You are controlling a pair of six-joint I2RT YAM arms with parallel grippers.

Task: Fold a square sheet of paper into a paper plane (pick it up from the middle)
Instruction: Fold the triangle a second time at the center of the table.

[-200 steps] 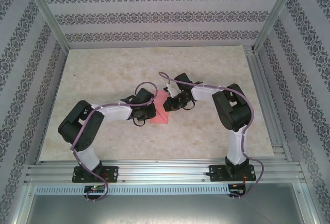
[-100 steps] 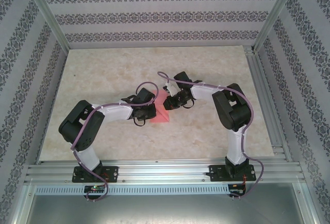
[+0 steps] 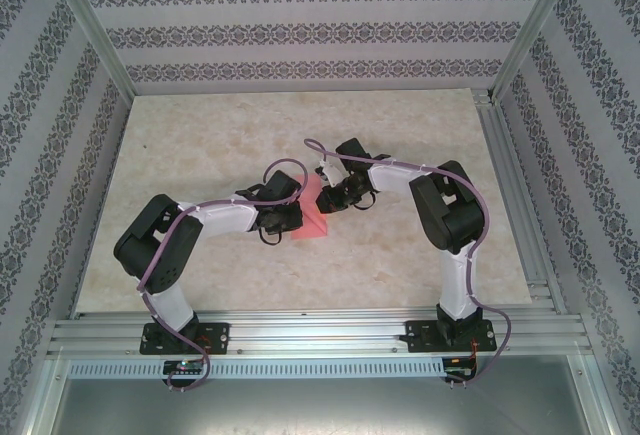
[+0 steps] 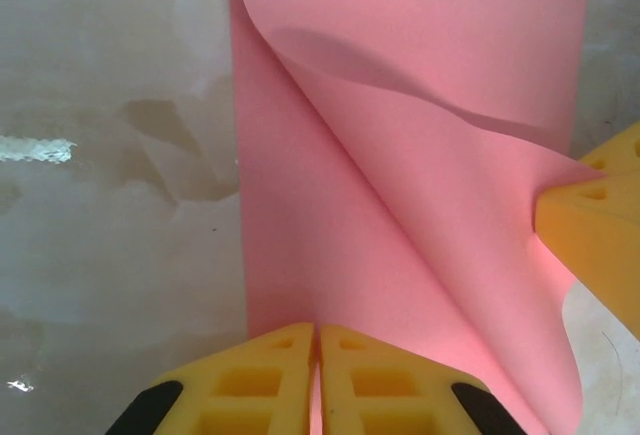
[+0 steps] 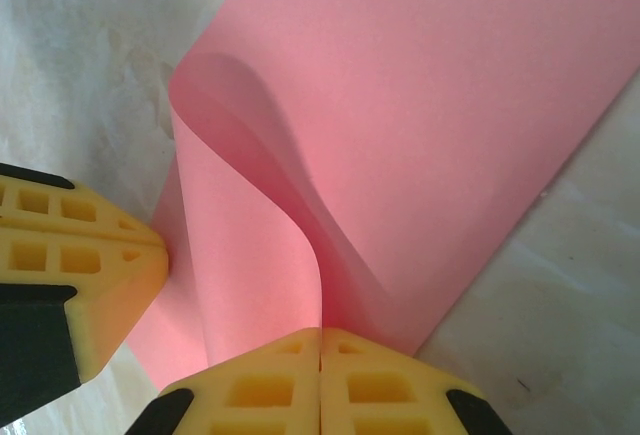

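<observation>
Mostly we see the thin pink-red square sheet of paper [image 3: 312, 223] curled midway on the pale marbled surface [image 3: 200, 135], pinched edges hidden. Left gripper [image 4: 318, 333] rests on it and right gripper [image 5: 320, 335] clamps it; open room around.

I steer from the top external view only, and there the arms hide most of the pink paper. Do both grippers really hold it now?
Observer: In the left wrist view the left gripper is slightly open over the sheet, with pink paper showing between its fingers.
Operator: And the right one?
Observer: The right gripper is shut on the sheet, right where a flap bends over.
Operator: Is that fold pressed flat?
Observer: No, the flap curves in a soft loop, without a sharp crease.
</observation>
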